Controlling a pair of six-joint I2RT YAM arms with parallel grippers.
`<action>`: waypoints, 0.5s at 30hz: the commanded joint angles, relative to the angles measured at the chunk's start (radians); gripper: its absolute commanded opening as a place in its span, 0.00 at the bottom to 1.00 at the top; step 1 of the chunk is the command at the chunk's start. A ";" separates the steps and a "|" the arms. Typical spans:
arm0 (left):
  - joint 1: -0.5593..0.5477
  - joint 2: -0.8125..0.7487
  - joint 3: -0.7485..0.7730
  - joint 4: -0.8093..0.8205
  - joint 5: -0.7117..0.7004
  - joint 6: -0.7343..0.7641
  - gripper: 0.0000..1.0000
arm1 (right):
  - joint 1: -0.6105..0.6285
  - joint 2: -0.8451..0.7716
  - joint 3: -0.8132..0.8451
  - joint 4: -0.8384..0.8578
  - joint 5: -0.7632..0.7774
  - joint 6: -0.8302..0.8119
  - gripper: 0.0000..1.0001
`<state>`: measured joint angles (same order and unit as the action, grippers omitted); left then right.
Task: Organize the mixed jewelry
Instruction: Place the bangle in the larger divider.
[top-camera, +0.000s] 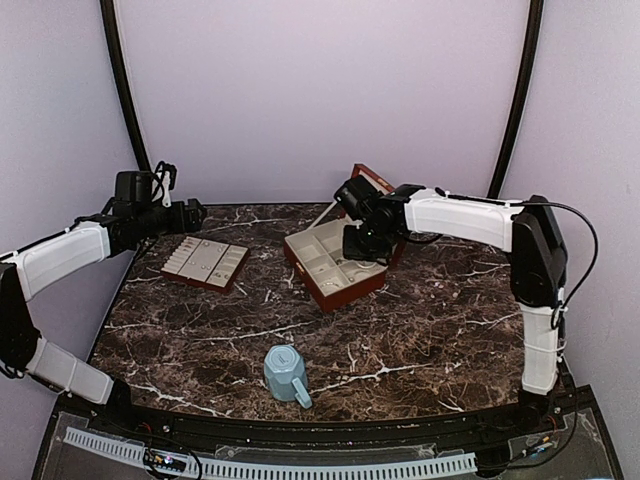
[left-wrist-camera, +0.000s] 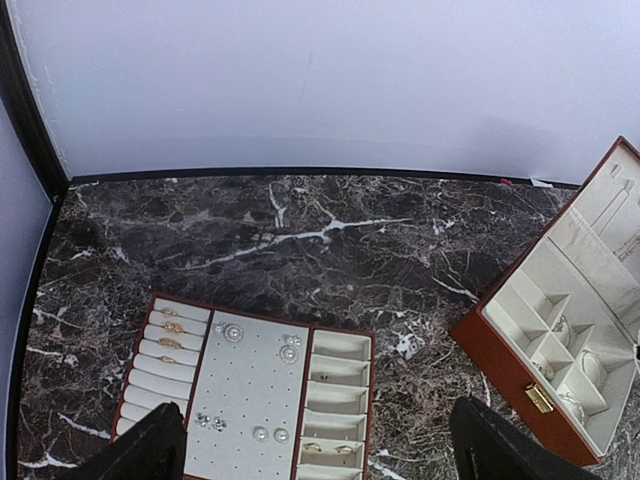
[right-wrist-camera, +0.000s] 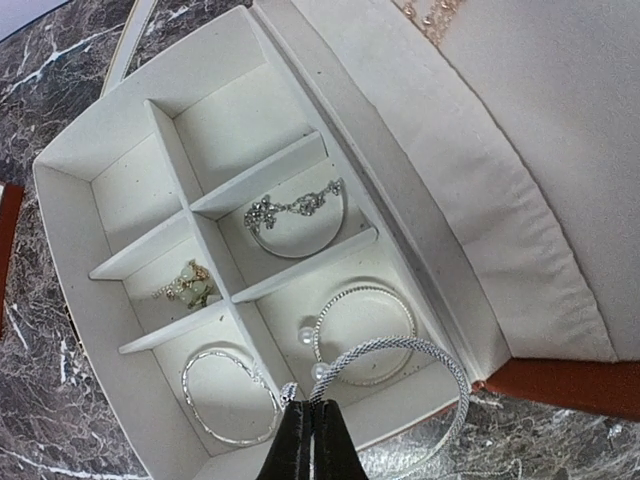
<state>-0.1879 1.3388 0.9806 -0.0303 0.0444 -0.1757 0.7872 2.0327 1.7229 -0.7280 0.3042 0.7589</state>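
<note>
Silvery mesh hoop (right-wrist-camera: 420, 346) hangs pinched in the black fingertips of the right gripper (right-wrist-camera: 307, 440), whose jaws are pressed tight together on one point of the band. The hoop hovers over a corner compartment of an open brown jewellery box (right-wrist-camera: 70, 250) lined in cream, and part of its loop reaches out past the box wall. Below it in that compartment lie a studded silver bangle (right-wrist-camera: 365, 320) and two small pearl studs (right-wrist-camera: 307, 337). The compartment beside it holds a thin plain silver bangle (right-wrist-camera: 230, 395). Further in, one cell holds a sparkling chain bracelet (right-wrist-camera: 295, 210) and another a small green-stoned piece (right-wrist-camera: 190, 285).

From overhead, the right gripper (top-camera: 360, 245) sits over the box (top-camera: 335, 265), which stands lid up, right of centre on the far half of a dark veined marble table (top-camera: 420, 330). On the left, the left gripper (top-camera: 190, 213) hovers with its jaws spread wide and nothing between them, above the far edge of a flat brown tray (top-camera: 205, 262). That tray (left-wrist-camera: 250, 385) is cream-lined and carries gold rings in its left slots and pearl and crystal studs on its middle panel. A light-blue faceted mug (top-camera: 285, 372) stands at the near centre, well apart from both.
</note>
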 joint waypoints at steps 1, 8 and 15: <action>-0.002 -0.003 -0.010 0.017 -0.006 0.014 0.94 | -0.012 0.053 0.076 0.039 -0.016 -0.055 0.00; -0.002 0.000 -0.009 0.017 -0.011 0.017 0.94 | -0.024 0.111 0.139 0.084 -0.026 -0.083 0.00; -0.002 -0.009 -0.008 0.017 -0.011 0.018 0.94 | -0.036 0.205 0.262 0.104 -0.028 -0.135 0.00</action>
<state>-0.1879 1.3415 0.9806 -0.0303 0.0402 -0.1745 0.7643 2.1868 1.9038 -0.6697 0.2752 0.6697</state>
